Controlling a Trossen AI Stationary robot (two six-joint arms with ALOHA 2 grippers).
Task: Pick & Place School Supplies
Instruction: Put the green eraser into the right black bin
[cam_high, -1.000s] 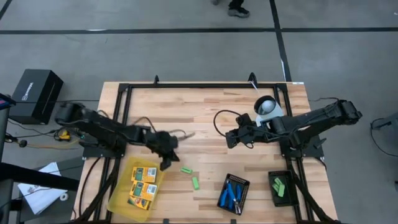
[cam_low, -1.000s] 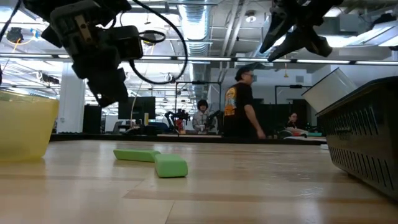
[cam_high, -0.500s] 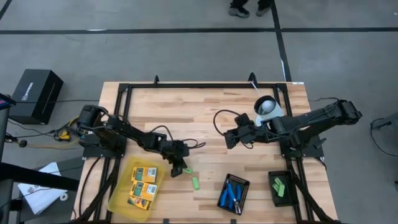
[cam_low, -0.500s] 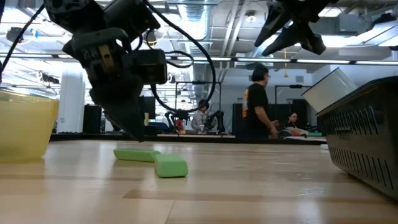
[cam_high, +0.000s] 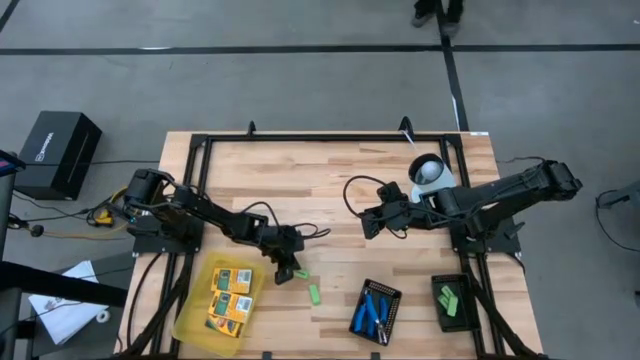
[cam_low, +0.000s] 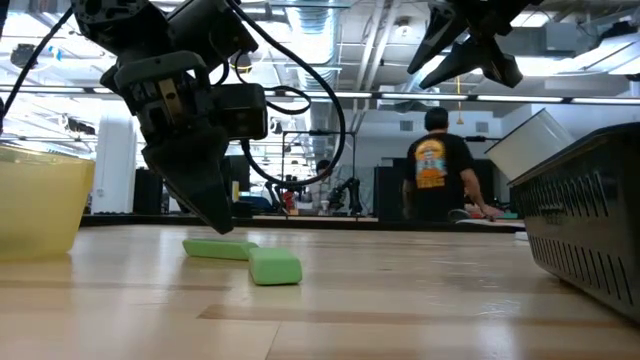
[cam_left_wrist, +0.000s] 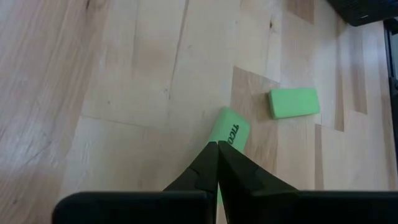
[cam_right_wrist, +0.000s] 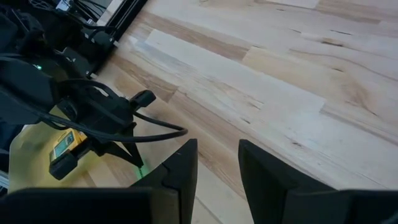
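Two bright green blocks lie flat on the wooden table, one (cam_high: 300, 274) printed on top (cam_left_wrist: 229, 130), the other (cam_high: 314, 294) plain (cam_left_wrist: 294, 102). My left gripper (cam_high: 290, 271), shut, slants down, its tips (cam_left_wrist: 217, 144) at the printed block's end and just above it (cam_low: 222, 228). My right gripper (cam_high: 367, 222) hangs open, high above the table's middle (cam_right_wrist: 217, 146), with nothing between its fingers. The yellow-orange packs (cam_high: 230, 293) lie in the yellow tray (cam_high: 192, 325). My left gripper's shut fingertips (cam_left_wrist: 211, 155) stand at the end of the printed green block (cam_left_wrist: 221, 122), coming from above at a slant. I cannot tell whether they touch it. The block lies flat on the table.
A black ribbed tray (cam_high: 392, 297) with blue-handled tools stands near the front edge. A second black tray (cam_high: 437, 290) with green blocks sits at the front right. A white round object (cam_high: 430, 172) stands behind the right arm. Cables trail over the table's middle. A person stands in the room behind.
My left gripper has come down and gone toward the table's right and near edge, to the printed green block, then stopped there; it stays shut. The blocks have not moved. A person has walked to the right across the room behind.
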